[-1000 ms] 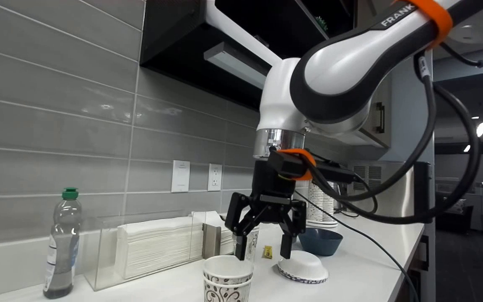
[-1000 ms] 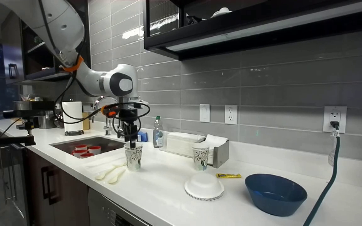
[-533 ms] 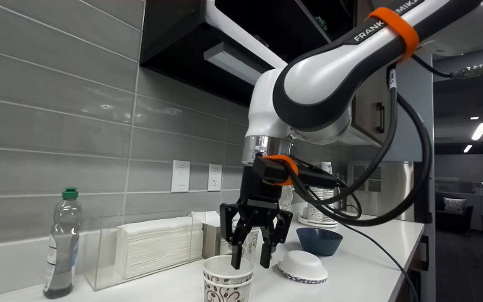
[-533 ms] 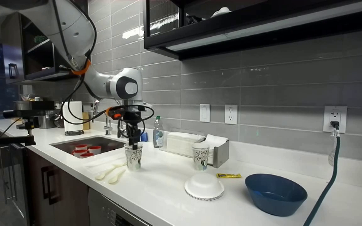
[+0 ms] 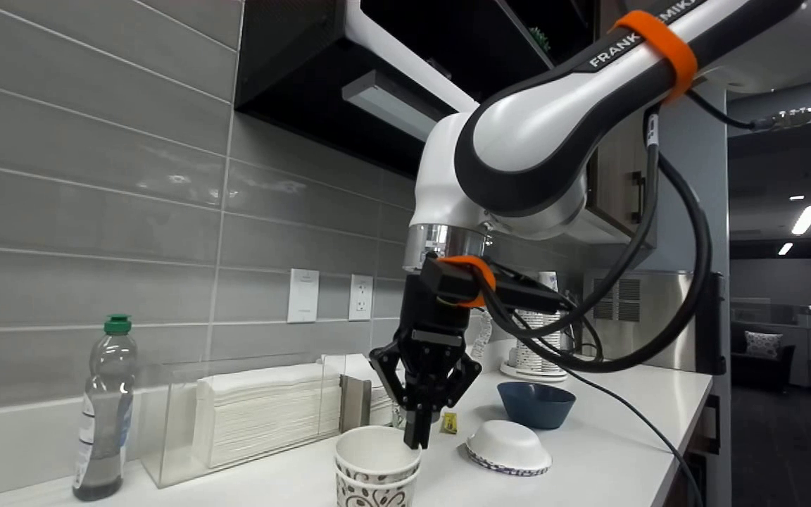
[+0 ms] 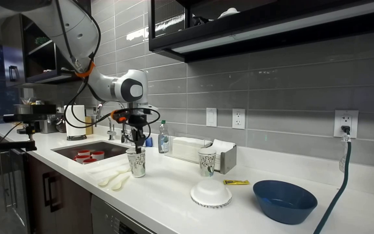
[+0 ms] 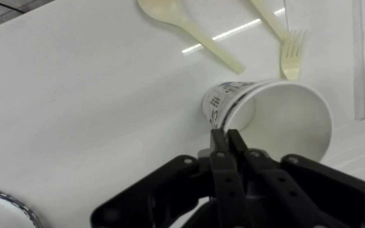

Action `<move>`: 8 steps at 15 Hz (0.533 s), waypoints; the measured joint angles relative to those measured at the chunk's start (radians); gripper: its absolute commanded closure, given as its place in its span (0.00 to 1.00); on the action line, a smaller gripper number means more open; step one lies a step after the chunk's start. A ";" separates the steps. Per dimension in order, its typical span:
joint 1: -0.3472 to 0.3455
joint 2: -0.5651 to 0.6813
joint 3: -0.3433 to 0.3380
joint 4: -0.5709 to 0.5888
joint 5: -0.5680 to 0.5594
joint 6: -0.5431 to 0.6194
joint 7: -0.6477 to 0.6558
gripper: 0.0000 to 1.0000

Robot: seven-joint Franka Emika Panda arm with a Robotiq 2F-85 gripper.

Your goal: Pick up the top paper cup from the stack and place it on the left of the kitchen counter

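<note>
Tool [image 7: 226, 133] drawn narrow, its two fingertips [image 7: 235, 139] pinched over the rim of the top paper cup [image 7: 291, 122]: one inside the cup, one outside. Whether the wall of the lower cup [image 5: 375, 496] is caught too, cannot tell. The top cup sits nested in the lower one, its rim just above the other's, the pair on the white surface [image 6: 174, 191] to the right of the sink [image 6: 110, 148].

Progress: reach done; grasp, by my reading, just made. Not yet done: lifting the cup clear of its mate, carrying it left, setting it down, letting go. No exact spot on the left is given.

Against half a second ago: fingers stood apart then, either side of the rim; now they meet on it. Rims of both cups have shifted slightly left in both exterior views, as a pair, so the stack seems to lean a touch. Arm [image 5: 525, 141] hardly moved. Bowls [image 6: 211, 193] and dish soap bottle [image 6: 163, 138] where they were.
</note>
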 measured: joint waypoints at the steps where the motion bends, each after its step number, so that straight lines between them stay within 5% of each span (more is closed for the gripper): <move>1: 0.000 0.002 -0.002 0.000 0.000 0.000 0.000 0.99; 8: 0.007 -0.001 -0.009 0.007 0.002 0.000 -0.009 0.99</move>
